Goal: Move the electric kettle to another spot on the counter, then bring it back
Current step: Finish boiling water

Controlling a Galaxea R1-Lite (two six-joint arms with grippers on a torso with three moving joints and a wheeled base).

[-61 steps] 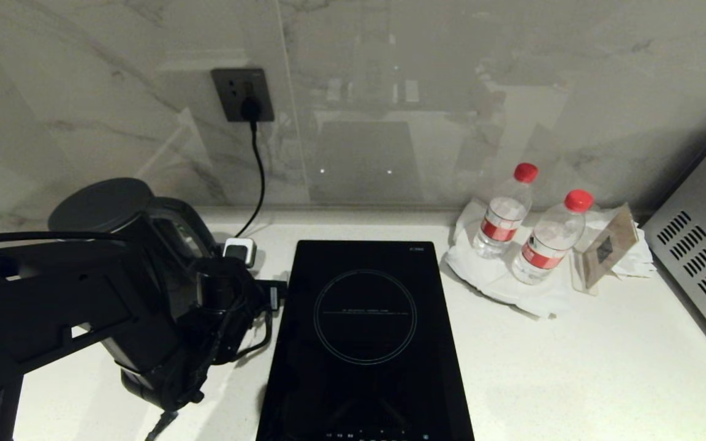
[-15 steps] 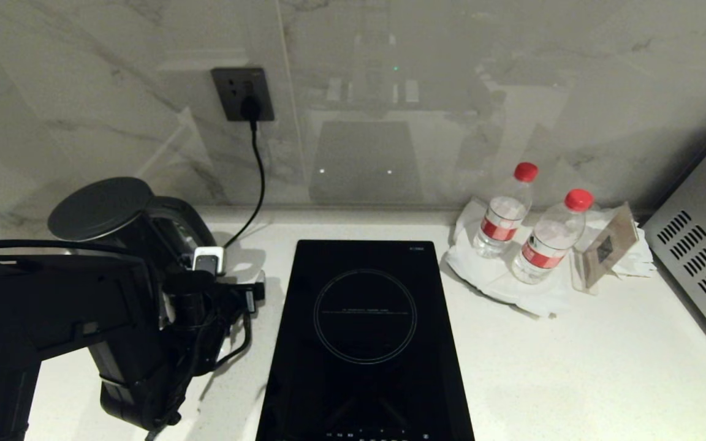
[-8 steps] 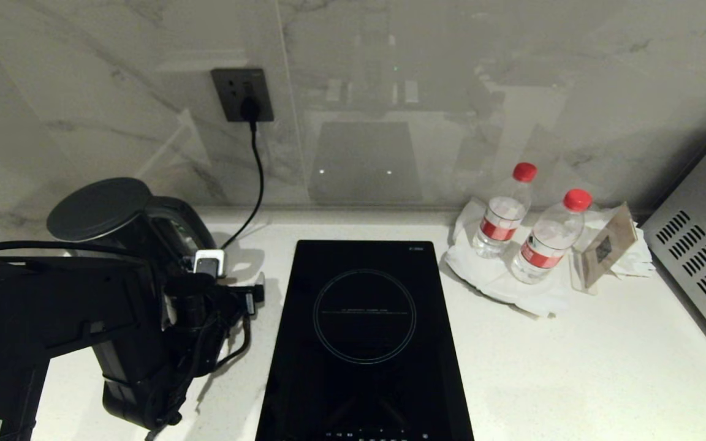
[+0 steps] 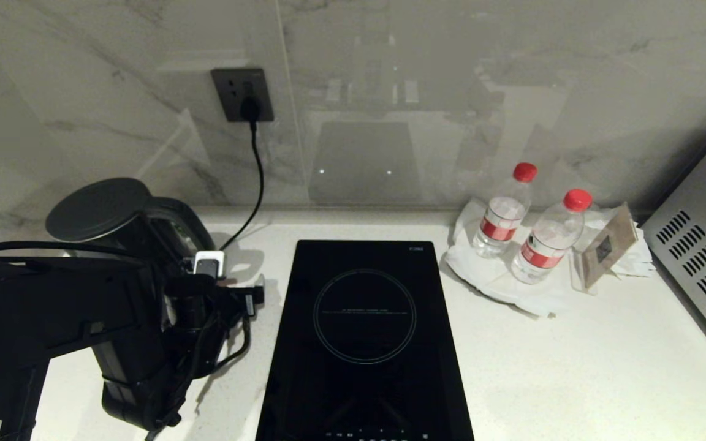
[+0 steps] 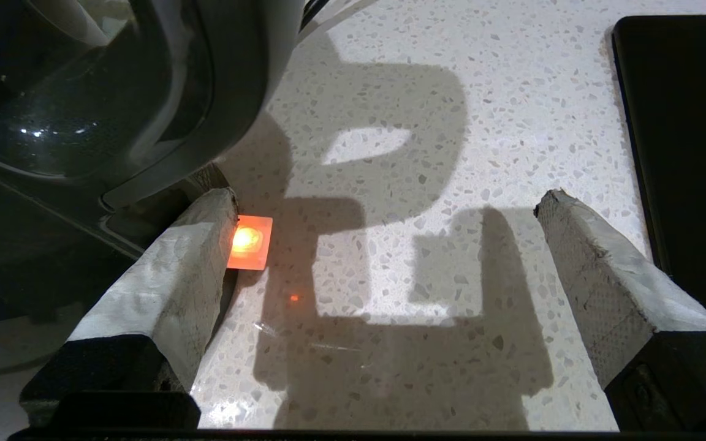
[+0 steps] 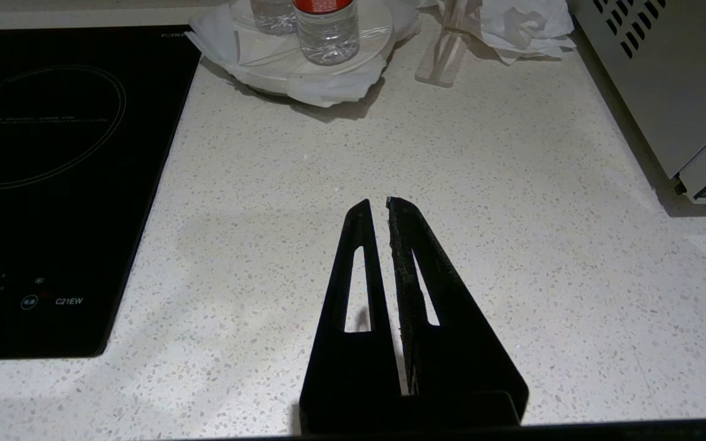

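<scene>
While I read head and wrist views side by side:
Kettle (image 4: pixel 121 228): upright at far left of counter (image 4: pixel 573 367), left of hob (image 4: pixel 365 343); handle faces the hob.
Left gripper (image 5: pixel 383 245): spread wide, empty, just beside the handle; one finger (image 5: pixel 163 288) touches the kettle's foot.
Left wrist only: orange lamp (image 5: pixel 249 241) glowing there.
Right gripper (image 6: pixel 380 205): clenched, empty, above bare counter; I see it only in its wrist view.
Head only: lid, wall socket (image 4: pixel 242 94).

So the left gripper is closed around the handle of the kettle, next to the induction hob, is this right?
Not quite. The left wrist view shows the left gripper open, its fingers wide apart over bare counter, holding nothing; the electric kettle's handle lies outside them. It is indeed next to the induction hob.
</scene>
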